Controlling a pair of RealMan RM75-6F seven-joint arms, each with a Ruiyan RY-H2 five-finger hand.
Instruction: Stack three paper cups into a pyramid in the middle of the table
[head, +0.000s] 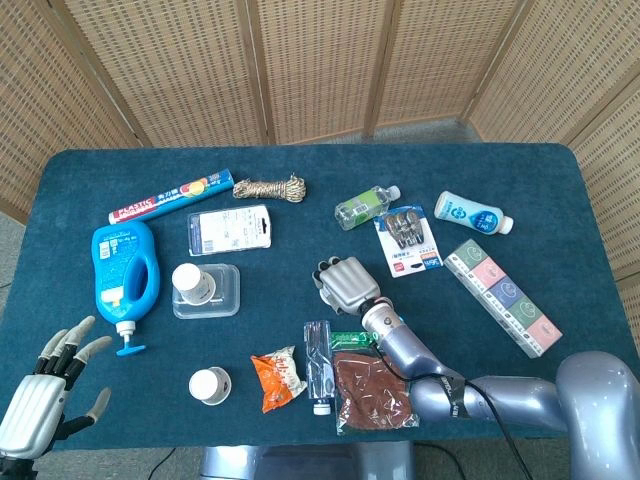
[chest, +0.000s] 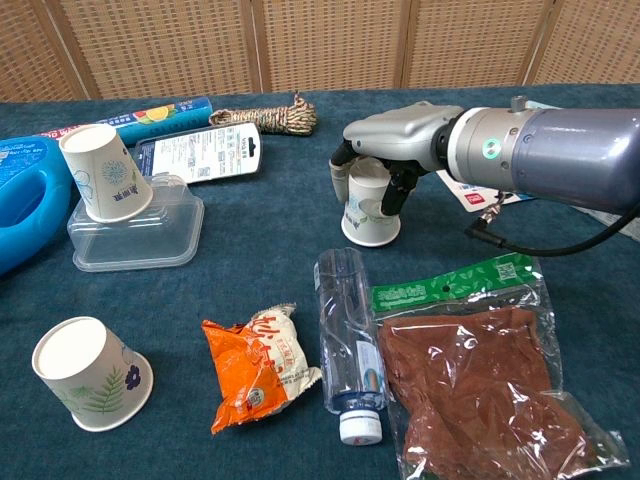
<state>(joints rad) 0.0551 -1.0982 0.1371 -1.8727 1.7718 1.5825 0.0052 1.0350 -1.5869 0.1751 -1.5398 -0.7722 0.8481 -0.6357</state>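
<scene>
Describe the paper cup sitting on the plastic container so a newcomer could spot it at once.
Start at the big blue detergent jug on the table's left side. Just right of it lies a clear plastic container, and the paper cup stands upside down on its left part. The other two cups touch no container; one is under the right hand.

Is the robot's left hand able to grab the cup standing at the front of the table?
Probably yes. The left hand is open and holds nothing, and the upside-down cup stands on bare cloth with nothing between them. The orange snack packet sits on its far side.
</scene>
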